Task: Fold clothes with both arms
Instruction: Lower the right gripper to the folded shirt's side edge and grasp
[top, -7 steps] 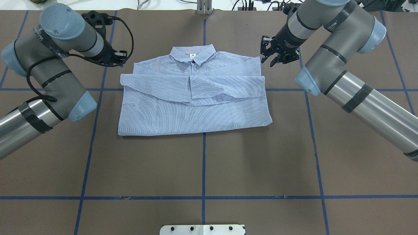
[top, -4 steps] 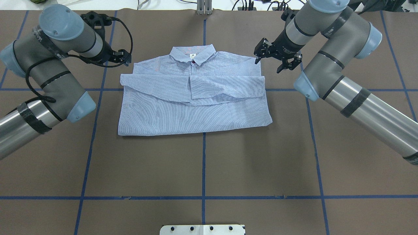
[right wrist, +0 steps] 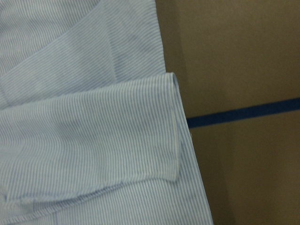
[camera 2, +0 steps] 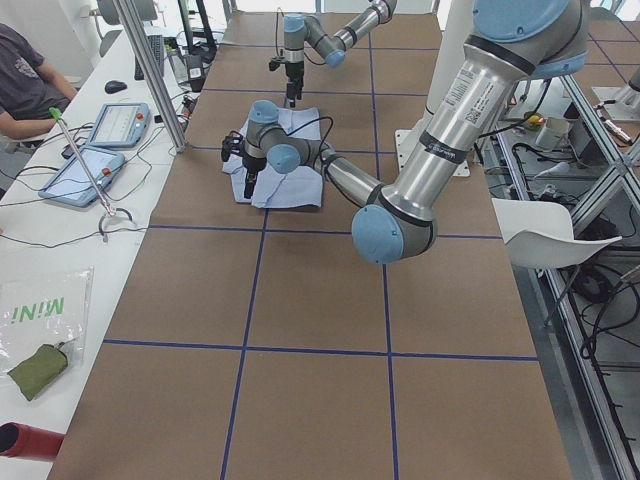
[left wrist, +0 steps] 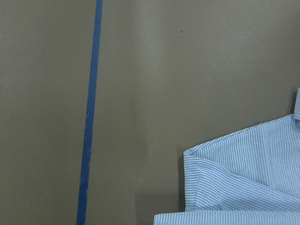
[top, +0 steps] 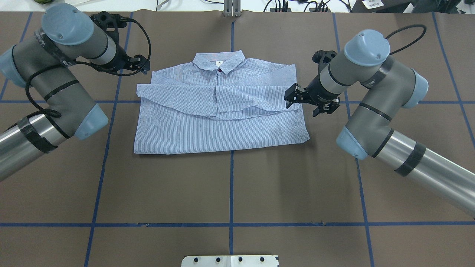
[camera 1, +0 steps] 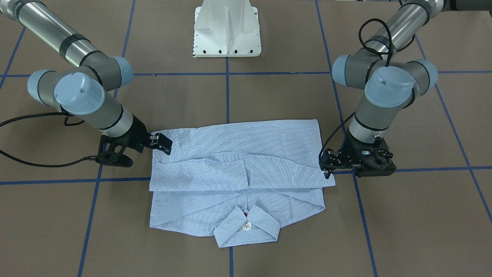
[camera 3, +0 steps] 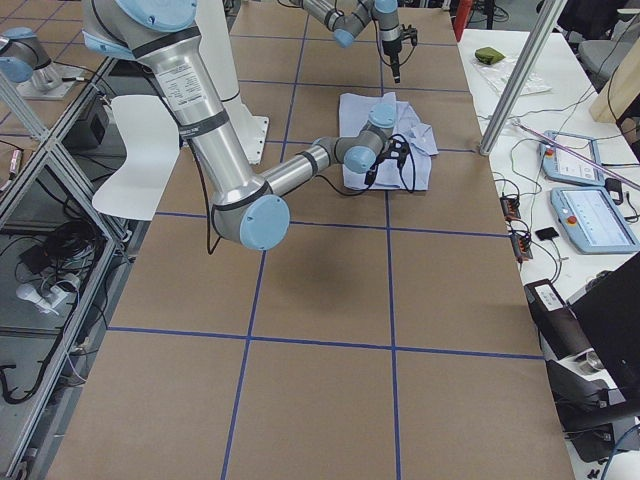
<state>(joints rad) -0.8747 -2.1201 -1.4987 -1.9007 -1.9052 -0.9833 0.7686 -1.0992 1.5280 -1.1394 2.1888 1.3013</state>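
— Brown covering (top: 167, 185) spreads over the whole table, and we see blue tape lines (top: 231, 193) ruling it into squares. Nearest us, the white base plate (top: 230, 260) sits well to the robot's side of both claws.

— Agreed. Next comes the shirt (top: 222, 126), flat on the covering between the two claws. Its hem lies toward the base, both sleeves are folded across the chest, and the collar (top: 219, 61) is on the far side.

— We find the right gripper (top: 308, 102) at the shirt's side edge, beside the end of the folded sleeve, its fingers spread apart with nothing between them.

— The left gripper (top: 142, 65) hangs just outside the shoulder corner, farther out than the right one. Its fingers are parted.

— Beyond both claws the covering ends, and cables (top: 282, 5) lie along the far edge.

— Past that edge we see a white bench (camera 2: 40, 250) with two tablets (camera 2: 125, 122), a seated person (camera 2: 25, 85) and a green pouch (camera 2: 38, 368). Behind the claws, on the robot's side, stands the robot's own white body mount.
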